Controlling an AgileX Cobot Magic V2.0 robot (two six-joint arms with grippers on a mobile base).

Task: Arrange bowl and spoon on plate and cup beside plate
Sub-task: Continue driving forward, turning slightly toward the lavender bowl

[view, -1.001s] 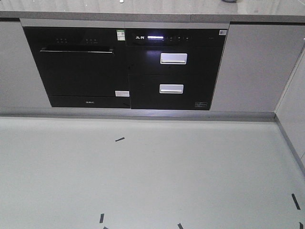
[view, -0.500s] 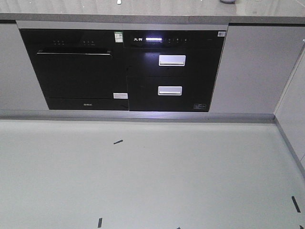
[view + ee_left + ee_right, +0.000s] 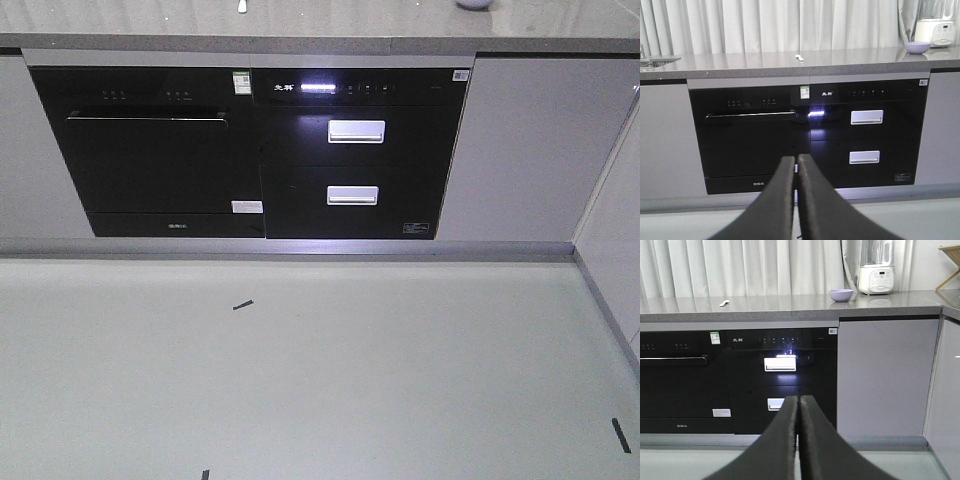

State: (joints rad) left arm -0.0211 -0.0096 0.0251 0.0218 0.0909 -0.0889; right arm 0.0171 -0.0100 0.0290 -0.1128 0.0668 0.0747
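In the left wrist view the left gripper rises from six o'clock, held level and aimed straight at the kitchen cabinets; its two dark fingers lie flat against each other with nothing between them. From its tips, the corner of a sink shows at ten o'clock; the spoon lies at twelve o'clock on the grey counter, in front of the pale curtain; the bowl sits at two o'clock on the same counter, well apart from the spoon and just beside a white blender. Under the counter a black oven stands at the nine o'clock side; a black drawer unit with two silver handles stands at the three o'clock side.

In the right wrist view the right gripper likewise comes up from six o'clock, level and facing the cabinets; its jaws are closed on each other and empty. The spoon lies at eleven o'clock from it; the bowl stands at one o'clock, upright, near the blender.

The front view looks down on a grey floor with short black tape marks; at twelve o'clock the top edge cuts off most of the spoon and the bowl on the counter.
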